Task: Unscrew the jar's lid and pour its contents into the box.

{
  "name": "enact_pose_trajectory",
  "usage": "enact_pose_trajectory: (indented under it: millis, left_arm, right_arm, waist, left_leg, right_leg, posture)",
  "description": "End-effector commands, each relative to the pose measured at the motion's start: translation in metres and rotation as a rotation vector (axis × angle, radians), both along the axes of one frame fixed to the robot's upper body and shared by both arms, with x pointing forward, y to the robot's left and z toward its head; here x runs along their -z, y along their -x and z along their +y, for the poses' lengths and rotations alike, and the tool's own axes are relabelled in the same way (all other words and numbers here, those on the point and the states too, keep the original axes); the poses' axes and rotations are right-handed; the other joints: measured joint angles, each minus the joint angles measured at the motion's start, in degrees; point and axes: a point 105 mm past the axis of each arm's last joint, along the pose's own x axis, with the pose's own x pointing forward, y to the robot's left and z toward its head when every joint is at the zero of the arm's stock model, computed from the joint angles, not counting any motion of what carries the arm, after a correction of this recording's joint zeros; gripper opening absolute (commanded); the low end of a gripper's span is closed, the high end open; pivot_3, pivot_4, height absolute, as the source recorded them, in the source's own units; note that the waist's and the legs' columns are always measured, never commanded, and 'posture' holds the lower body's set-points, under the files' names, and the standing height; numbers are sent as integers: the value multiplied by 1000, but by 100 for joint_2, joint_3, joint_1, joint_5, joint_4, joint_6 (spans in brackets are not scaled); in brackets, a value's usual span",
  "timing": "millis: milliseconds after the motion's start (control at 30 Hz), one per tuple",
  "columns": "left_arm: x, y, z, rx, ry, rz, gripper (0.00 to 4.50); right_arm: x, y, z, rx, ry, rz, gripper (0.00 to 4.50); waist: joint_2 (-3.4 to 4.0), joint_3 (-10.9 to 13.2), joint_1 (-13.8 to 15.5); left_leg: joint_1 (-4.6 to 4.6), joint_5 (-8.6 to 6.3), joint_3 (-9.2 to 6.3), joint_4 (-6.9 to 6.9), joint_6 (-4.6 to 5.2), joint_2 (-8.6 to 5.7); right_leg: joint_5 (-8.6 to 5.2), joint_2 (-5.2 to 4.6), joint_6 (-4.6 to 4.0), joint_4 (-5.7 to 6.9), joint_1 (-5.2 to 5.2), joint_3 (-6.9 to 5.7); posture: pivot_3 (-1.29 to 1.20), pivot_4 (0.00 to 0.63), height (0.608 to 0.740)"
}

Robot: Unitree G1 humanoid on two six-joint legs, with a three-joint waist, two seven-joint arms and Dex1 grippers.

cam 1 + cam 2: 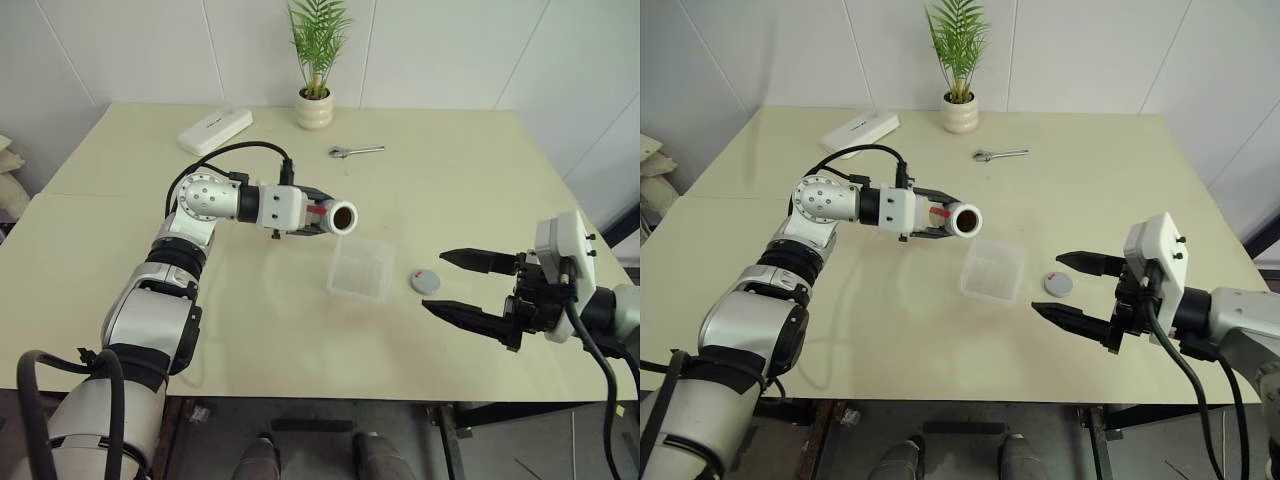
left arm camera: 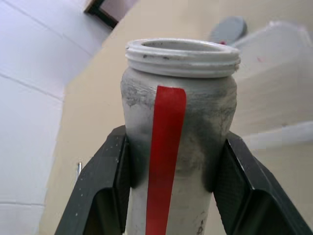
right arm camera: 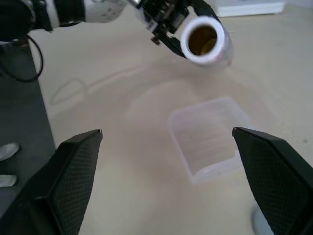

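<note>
Tipping toward level, the jar (image 1: 335, 216) lay on its side in our left gripper (image 1: 318, 217), whose two black fingers were clamped tight on its grey body with the red stripe between them, its open threaded mouth pointing across the table (image 1: 450, 180) toward our right side. The jar hung in the air just beyond the far-left corner of the box (image 1: 361, 267), a clear shallow tray that stood on the table beneath and slightly ahead of the mouth. The lid (image 1: 425, 282) was already off and lay flat on the table just to the right of the box. Our right gripper (image 1: 470, 288) hovered beyond the lid, jaws spread wide and holding nothing. We could not make out the contents inside the jar. We judged the unscrewing finished and the pouring in hand; the next move seemed to call for carrying the mouth over the tray and tilting it further down.
</note>
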Motion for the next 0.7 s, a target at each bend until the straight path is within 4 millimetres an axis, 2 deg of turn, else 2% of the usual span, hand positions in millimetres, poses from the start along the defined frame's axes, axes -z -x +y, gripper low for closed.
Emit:
enact_pose_trajectory:
  millis: [33,100,300,500,700]
  left_arm:
    - [-26,-3,-16,7,-36,-259,1876]
    - [-24,-3,-21,28,-102,-345,1876]
    - [-31,5,-56,209,-242,-789,1876]
    - [-23,-2,-66,365,-386,-1119,1876]
    - [-26,-2,-69,451,-363,-1304,1876]
  right_arm:
    - [-10,9,-1,6,31,-61,4482]
    - [-12,7,-3,35,22,-69,4482]
    - [-5,-1,0,92,30,-82,4482]
    - [-5,-5,4,98,32,-95,4482]
    - [-3,-7,6,105,31,-90,4482]
  waist:
    - [-4,2,3]
    - [-4,2,4]
    - [-12,7,1]
    - [-16,9,2]
    - [-18,10,15]
  left_leg:
    - [-2,0,-1,2,0,0]
    - [-3,0,0,3,0,-1]
    - [-7,-1,5,2,-1,-2]
    - [-20,-5,12,0,-4,-2]
    - [-28,-7,14,-5,-4,-2]
  right_leg:
    - [0,0,1,0,0,0]
    - [2,0,4,-4,1,2]
    - [6,-1,12,-21,1,7]
    - [13,-2,25,-51,0,11]
    - [12,-1,25,-51,-8,11]
  posture:
    - [0,150,740]
    - [0,150,740]
    - [0,150,740]
    - [0,150,740]
    - [0,150,740]
